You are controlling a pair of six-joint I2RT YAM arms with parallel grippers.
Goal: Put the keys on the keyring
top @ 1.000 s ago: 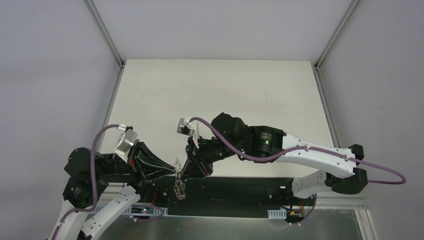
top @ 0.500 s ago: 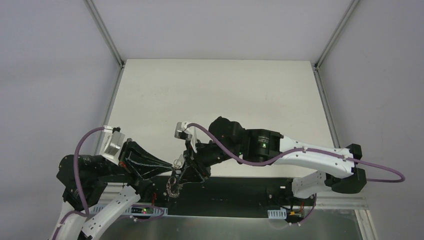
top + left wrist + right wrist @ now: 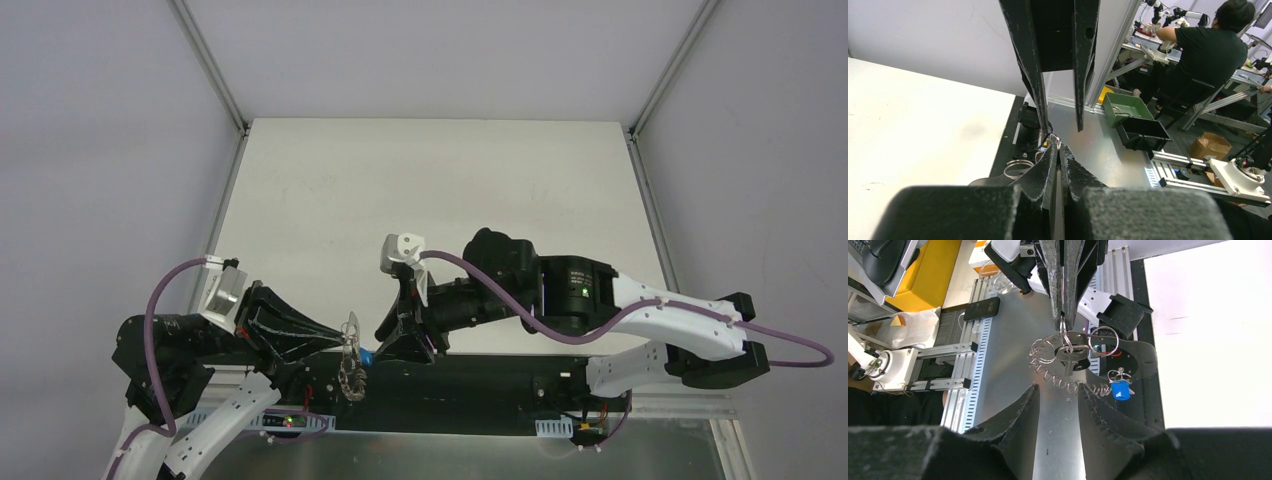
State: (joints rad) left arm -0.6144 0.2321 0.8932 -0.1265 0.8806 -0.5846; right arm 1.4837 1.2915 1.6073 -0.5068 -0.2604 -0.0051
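Right wrist view: left gripper [image 3: 1064,321] clenched on keyring [image 3: 1058,381], blue key [image 3: 1120,390] dangling beside; right gripper [image 3: 1058,391] released, near.

The top of the keyring [image 3: 1066,385] is hidden inside the left end effector's [image 3: 1064,322] closed grip.

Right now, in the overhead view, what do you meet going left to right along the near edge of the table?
In order: left gripper → keyring hanging from it → blue key → right gripper.
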